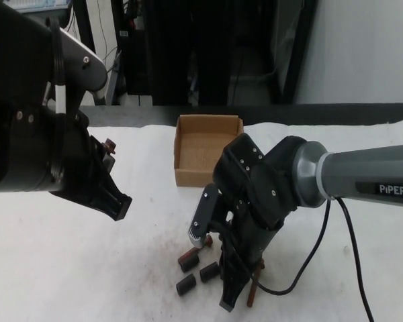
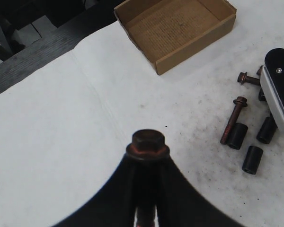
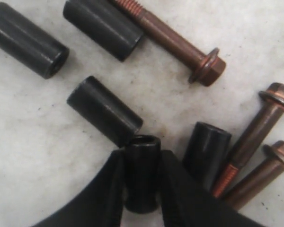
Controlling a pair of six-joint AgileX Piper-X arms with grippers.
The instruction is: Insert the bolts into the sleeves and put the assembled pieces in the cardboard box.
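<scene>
- High view: the left arm (image 1: pixel 40 147) is taking up the near left side, hanging above the white bench cover (image 1: pixel 87 268). A rust-brown bolt (image 1: pixel 109 143) is poking out at the arm's front end.
- High view: the right arm (image 1: pixel 363 178) is stretching in from the right side. Its right gripper (image 1: pixel 230 295) is pointing down into a cluster of loose sleeves (image 1: pixel 209 271) and loose bolts (image 1: pixel 254 290) near the front of the cover.
- High view: the cardboard box (image 1: pixel 195 178) is sitting open-topped just behind that cluster, with nothing showing inside it.
- Left wrist view: the left gripper (image 2: pixel 147 163) is clamping the bolt between closed fingers, with the hex head sticking out past the fingertips.
- Left wrist view: the cardboard box is lying well beyond the bolt. Three black loose sleeves and two loose bolts are lying on the cover near the right gripper's pale finger, and one bolt is resting against a sleeve.
- Right wrist view: the right gripper is squeezing a gripped sleeve (image 3: pixel 142 177) between its dark fingers, with the sleeve's open bore facing the camera.
- Right wrist view: four loose sleeves are lying on their sides around it, one of them just beside the gripped sleeve's end.
- Right wrist view: three loose bolts are lying nearby. Two are side by side next to a sleeve, and the third is lying against another sleeve.
</scene>
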